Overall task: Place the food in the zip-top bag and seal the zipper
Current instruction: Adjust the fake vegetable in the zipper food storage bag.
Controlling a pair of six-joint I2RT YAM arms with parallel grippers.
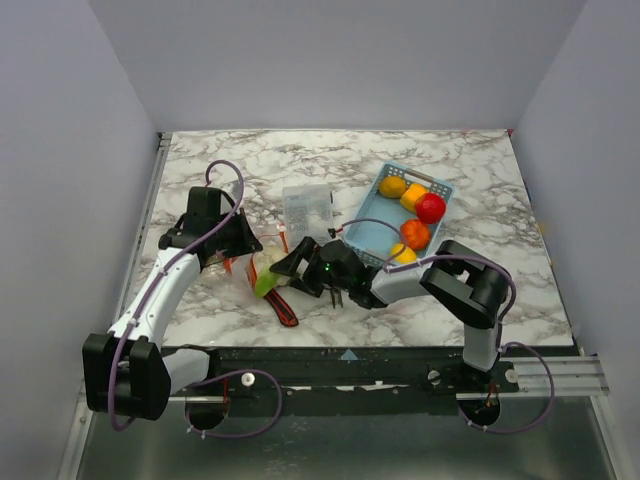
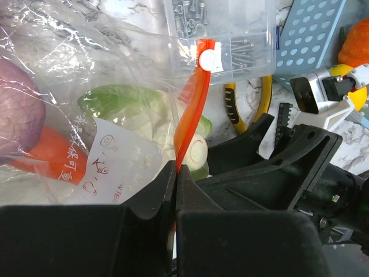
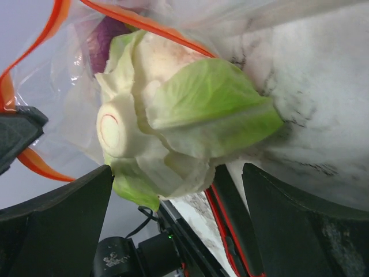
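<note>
Green-and-white cabbage (image 3: pixel 173 115) is lying at the mouth of the zip-top bag (image 2: pixel 69 57) on the bench (image 1: pixel 250 160), sitting right between the right jaws, which are standing wide open and gripping nothing. Left jaws are pinching shut on the zipper (image 2: pixel 190 109), propping the mouth open. The right arm is nearer, so pushing the cabbage deeper probably falls to it.
</note>
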